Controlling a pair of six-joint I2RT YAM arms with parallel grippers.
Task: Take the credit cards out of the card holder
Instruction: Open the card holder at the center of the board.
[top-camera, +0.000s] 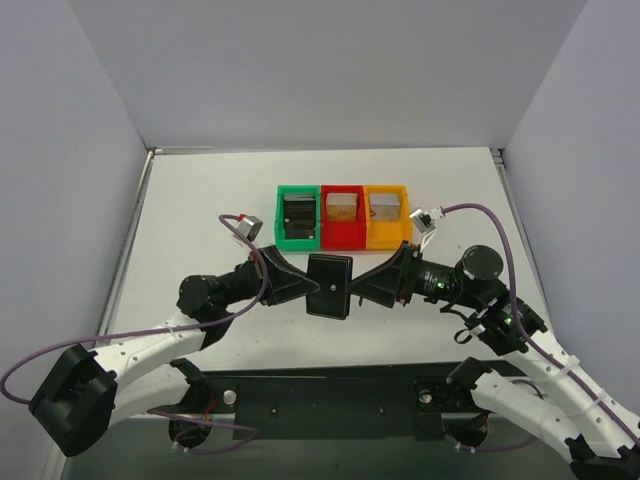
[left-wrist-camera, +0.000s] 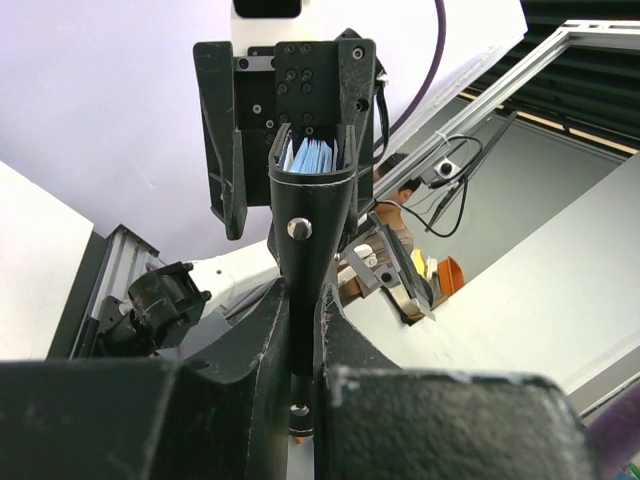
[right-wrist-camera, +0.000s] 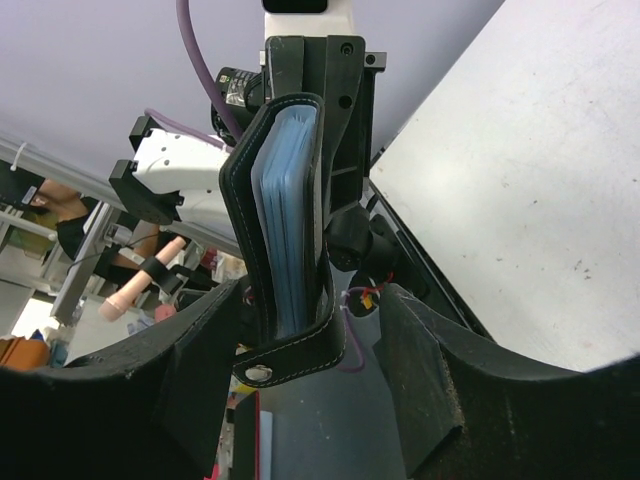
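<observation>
The card holder (top-camera: 330, 285) hangs above the table just on the near side of the red bin (top-camera: 343, 215), pinched by one edge in the left gripper (top-camera: 311, 290), whose jaws are clamped on it. The right gripper (right-wrist-camera: 305, 310) straddles the opposite edge with its jaws apart, not pressing (a gap shows on one side). The credit cards (right-wrist-camera: 290, 220) sit tucked inside, blue-grey edges showing. None appears pulled out, so the whole extraction seems yet to come.
</observation>
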